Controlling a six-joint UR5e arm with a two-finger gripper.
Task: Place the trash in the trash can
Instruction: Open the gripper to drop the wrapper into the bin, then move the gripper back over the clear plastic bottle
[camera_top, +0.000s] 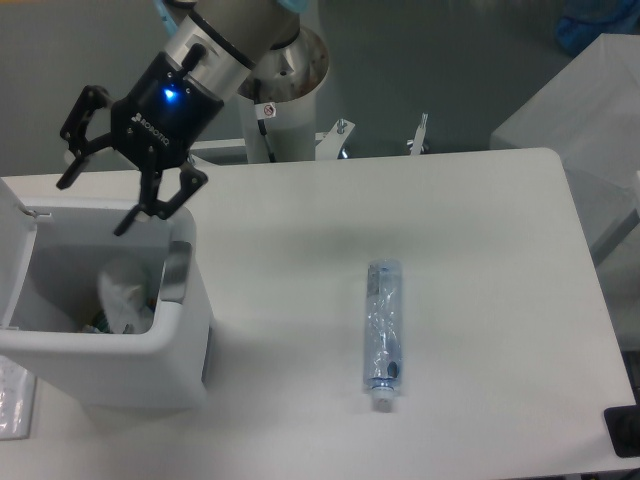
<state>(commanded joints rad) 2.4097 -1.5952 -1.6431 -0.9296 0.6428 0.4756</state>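
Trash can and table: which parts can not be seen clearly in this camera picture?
- Trash can: its near wall hides the bottom; the white piece inside is blurred.
- Lid: cut by the left edge.
- Bottle: label print too small to read.
- Dark object: cut by the right edge.
- Gripper: open, empty.
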